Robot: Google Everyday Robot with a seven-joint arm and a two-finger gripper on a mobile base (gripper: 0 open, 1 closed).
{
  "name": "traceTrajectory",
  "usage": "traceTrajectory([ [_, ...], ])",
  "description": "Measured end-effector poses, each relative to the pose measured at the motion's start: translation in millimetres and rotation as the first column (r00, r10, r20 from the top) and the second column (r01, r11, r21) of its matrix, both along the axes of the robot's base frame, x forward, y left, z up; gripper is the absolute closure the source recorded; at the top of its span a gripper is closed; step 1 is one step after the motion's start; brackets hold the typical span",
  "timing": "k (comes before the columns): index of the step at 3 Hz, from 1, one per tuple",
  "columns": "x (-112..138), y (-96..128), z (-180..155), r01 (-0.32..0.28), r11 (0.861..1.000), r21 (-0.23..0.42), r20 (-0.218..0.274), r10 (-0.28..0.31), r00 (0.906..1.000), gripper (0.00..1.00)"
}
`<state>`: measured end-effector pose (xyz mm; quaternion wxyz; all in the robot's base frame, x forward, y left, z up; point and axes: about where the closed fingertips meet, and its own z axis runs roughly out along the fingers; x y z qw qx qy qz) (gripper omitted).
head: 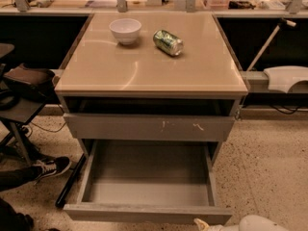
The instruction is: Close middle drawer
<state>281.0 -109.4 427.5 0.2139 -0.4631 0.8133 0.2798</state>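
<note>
The middle drawer [144, 213] is a wide, shallow grey wood-grain drawer. It is pulled far out of the cabinet toward me, and its grey inside [149, 174] is bare. Its plain front panel runs along the bottom of the camera view. Above it is the grey drawer front with small white scratch marks [149, 127], standing slightly out from the cabinet. My gripper [202, 224] just shows at the bottom edge, right at the front panel's right end. The white arm casing [262, 224] is behind it.
A white bowl [125, 30] and a green can [168, 42] lying on its side are on the beige cabinet top [149, 66]. A chair [19, 95] and a person's shoe [50, 168] are at the left. A black rod [70, 182] lies beside the drawer. A white device [286, 78] is at the right.
</note>
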Motion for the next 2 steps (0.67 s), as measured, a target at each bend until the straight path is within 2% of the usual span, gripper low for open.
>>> traceTrajectory([
  [2, 45, 22, -5, 0.023, 0.999, 0.037, 0.022, -0.024, 0.9995, 0.0],
])
